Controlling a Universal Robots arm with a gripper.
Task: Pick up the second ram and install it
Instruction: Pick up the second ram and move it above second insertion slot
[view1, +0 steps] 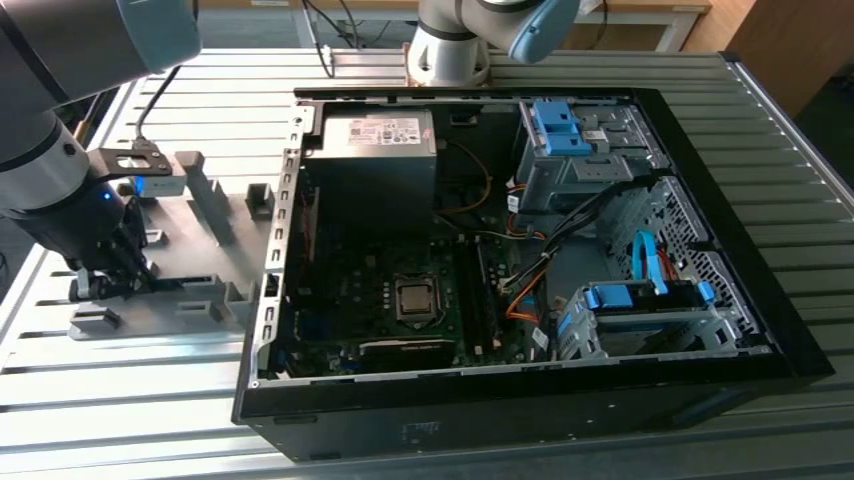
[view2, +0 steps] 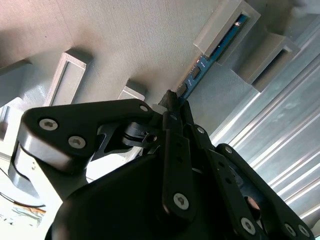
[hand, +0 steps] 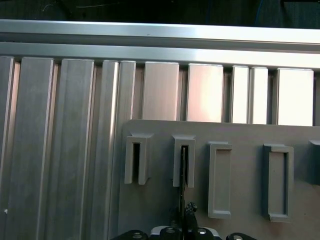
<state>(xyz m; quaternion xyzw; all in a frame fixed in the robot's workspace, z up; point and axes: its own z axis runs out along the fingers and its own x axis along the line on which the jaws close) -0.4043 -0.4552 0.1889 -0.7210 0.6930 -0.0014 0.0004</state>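
The second ram (view2: 214, 55) is a thin blue-green board with small dark chips. It stands on edge in the slotted blocks of the grey fixture (view1: 200, 215) at the exterior view's left. In the first wrist view the ram (hand: 183, 167) shows edge-on in one upright block. My gripper (view1: 110, 282) is down at the fixture. Its black fingers (view2: 171, 102) sit close together on either side of the stick's near end, shut on it. The gripper (hand: 184, 209) reaches up to the stick's lower edge in the first wrist view.
An open computer case (view1: 747, 330) lies to the exterior view's right of the fixture, with motherboard, CPU socket (view1: 415, 297), memory slots (view1: 473, 290), power supply (view1: 378, 135) and blue drive-bay clips (view1: 558, 128). Everything rests on a ribbed aluminium table (view1: 120, 390).
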